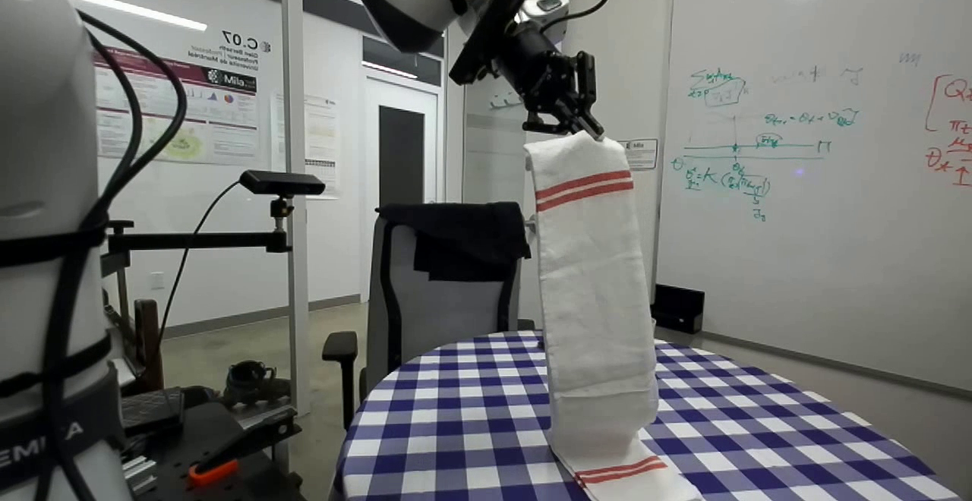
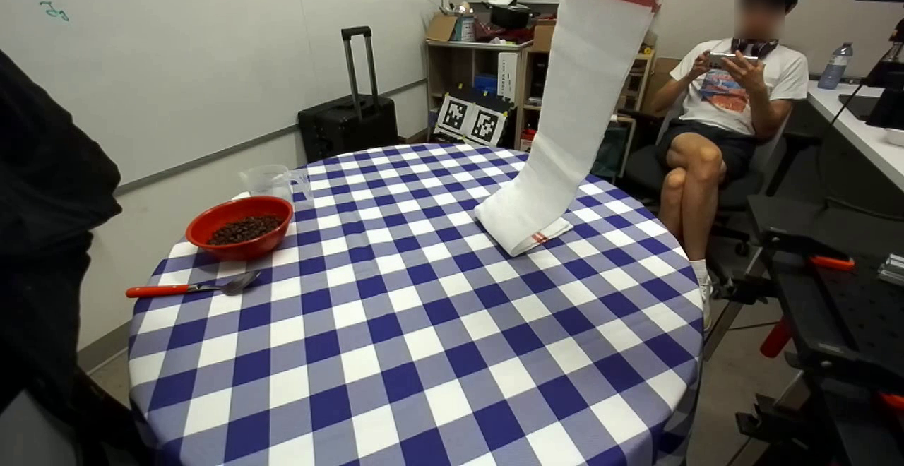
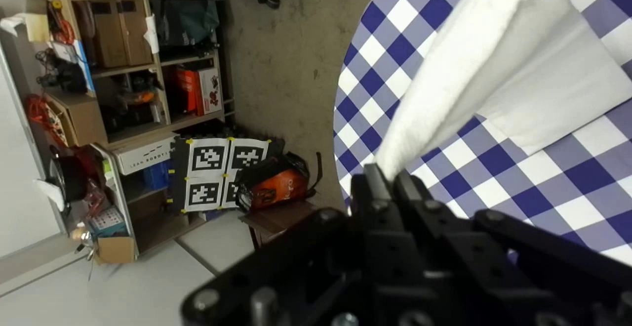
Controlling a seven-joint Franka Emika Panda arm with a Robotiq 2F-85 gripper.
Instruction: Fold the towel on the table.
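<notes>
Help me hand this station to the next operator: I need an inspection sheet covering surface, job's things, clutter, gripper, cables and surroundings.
Surface: round table, dressed in blue-and-white check.
Job's things: towel hangs long from the gripper, its lower end bent onto the table; fold not yet made.
Clutter: red bowl of dark bits, orange-handled utensil and clear jug, all on the table.
Gripper: shut, pinching the towel's upper end.
Cables: black cables strapped along the robot arm.
Surroundings: seated person holding a phone-like device; whiteboard with writing.
</notes>
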